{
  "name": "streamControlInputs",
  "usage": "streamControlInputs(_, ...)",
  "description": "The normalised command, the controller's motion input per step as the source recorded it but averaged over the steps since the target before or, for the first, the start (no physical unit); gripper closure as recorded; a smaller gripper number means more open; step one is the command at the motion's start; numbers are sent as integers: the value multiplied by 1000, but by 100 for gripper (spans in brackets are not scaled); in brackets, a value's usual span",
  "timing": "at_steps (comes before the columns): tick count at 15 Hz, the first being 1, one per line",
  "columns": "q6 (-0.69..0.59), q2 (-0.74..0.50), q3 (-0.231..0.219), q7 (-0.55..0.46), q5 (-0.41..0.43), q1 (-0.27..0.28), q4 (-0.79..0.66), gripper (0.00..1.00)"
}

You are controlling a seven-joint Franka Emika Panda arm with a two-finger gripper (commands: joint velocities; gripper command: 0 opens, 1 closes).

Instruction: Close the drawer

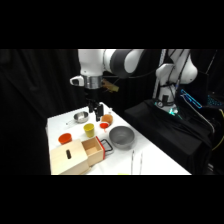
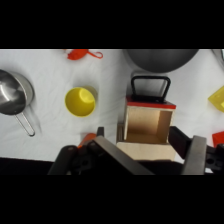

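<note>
The drawer [image 1: 93, 149] stands pulled out of its pale wooden box [image 1: 67, 160] at the near left of the surface [image 1: 155, 162], its black wire handle [image 2: 149, 86] pointing toward the grey bowl [image 1: 121, 136]. A yellow cup [image 1: 89, 130] sits just behind it, a metal pan [image 2: 12, 95] further off. The tool [image 1: 95, 113] hangs well above, about over the open drawer, its 2 fingers [image 2: 195, 152] spread wide and holding nothing. The approach seems in hand: next, I judge, it must drop to the handle end and push the drawer into the box
</note>
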Motion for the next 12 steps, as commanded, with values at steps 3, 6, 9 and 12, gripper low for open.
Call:
streamControlInputs(3,52,99,11,94,-7,-14,79,0)
streamControlInputs(6,156,123,8,165,-18,7,49,0)
streamControlInputs(9,197,138,7,168,25,16,48,0)
streamControlInputs(12,179,108,0,155,43,29,36,0)
